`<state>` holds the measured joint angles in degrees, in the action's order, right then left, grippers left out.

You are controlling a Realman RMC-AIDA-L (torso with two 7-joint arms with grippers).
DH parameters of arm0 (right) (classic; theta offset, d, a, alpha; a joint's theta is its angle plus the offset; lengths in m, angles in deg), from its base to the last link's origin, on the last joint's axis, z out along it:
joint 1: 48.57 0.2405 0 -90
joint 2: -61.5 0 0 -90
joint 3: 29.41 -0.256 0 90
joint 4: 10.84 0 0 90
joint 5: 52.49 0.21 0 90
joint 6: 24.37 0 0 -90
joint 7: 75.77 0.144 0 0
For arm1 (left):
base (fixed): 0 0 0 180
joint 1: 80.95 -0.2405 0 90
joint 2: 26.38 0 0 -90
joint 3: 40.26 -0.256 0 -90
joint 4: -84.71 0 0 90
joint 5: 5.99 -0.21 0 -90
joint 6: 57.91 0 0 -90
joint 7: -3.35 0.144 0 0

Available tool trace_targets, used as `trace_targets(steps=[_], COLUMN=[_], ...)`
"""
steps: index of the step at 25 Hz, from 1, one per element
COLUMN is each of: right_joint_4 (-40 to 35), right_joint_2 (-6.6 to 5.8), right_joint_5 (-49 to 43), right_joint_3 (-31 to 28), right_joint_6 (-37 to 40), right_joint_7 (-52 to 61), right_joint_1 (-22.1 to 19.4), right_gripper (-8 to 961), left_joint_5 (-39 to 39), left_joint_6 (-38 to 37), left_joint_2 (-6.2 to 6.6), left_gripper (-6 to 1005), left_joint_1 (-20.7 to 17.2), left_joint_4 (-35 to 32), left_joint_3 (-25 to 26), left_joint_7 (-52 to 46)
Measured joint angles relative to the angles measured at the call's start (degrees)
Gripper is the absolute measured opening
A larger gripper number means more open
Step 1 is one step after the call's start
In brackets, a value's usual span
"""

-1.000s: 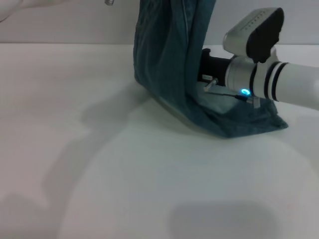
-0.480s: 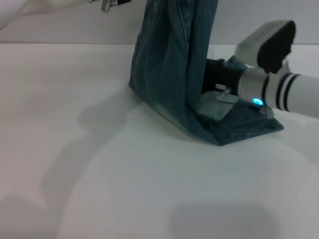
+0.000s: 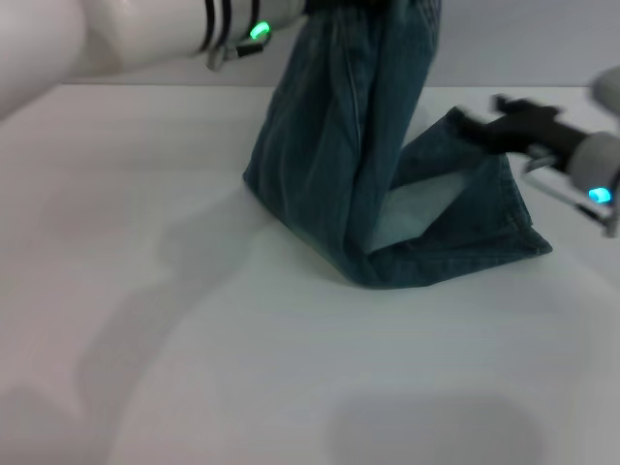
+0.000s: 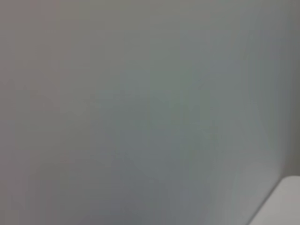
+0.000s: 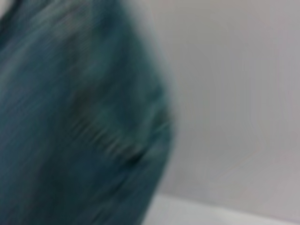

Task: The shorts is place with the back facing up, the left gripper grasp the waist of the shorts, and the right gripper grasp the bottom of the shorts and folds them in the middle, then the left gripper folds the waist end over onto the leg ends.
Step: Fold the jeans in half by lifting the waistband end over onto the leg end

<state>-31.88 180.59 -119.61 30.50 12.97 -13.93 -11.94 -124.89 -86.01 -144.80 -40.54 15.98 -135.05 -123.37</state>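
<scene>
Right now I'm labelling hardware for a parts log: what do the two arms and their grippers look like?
The left arm is a glossy white cylinder with black rings and a small green light. The right gripper is black, on a grey-white wrist carrying a blue-green light and a thin metal bracket. The left gripper is out of view.

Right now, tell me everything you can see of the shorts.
The shorts are faded blue denim, hanging tall from above the head view's top edge beside the left arm's wrist. Their lower end rests crumpled on the white table, one flap spreading toward the right gripper, which sits at its edge. Waist and print are not visible.
</scene>
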Motion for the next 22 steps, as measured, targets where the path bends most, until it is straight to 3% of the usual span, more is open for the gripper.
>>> trace_targets(steps=[3,5,9,11,22], right_joint_4=[-0.23,-0.99,-1.81,-1.85,-1.14], right_joint_2=[-0.23,-0.46,-0.43,-0.49,-0.46], right_joint_5=[0.05,0.07,0.07,0.07,0.07], right_joint_3=[-6.14,-13.5,-19.92,-22.52,-23.29], right_joint_6=[0.04,0.43,0.58,0.91,3.33], right_joint_7=[-0.9,-1.67,-2.5,-2.56,-2.64], right_joint_1=[-0.76,-1.74,-2.28,-2.46,-2.79], right_gripper=[652,652,651,651,652], left_joint_5=[0.05,0.12,0.23,0.33,0.59], left_joint_6=[0.56,2.91,3.89,6.47,14.24], left_joint_2=[0.0,-0.17,-0.33,-0.41,-0.67], left_gripper=[69,72,79,83,102], left_joint_1=[-0.29,-0.7,-0.73,-1.1,-2.02], left_joint_4=[0.0,0.0,0.0,0.07,1.41], left_joint_3=[-1.26,-6.45,-8.58,-12.88,-24.25], left_joint_7=[-0.18,-0.46,-0.8,-2.26,-3.52])
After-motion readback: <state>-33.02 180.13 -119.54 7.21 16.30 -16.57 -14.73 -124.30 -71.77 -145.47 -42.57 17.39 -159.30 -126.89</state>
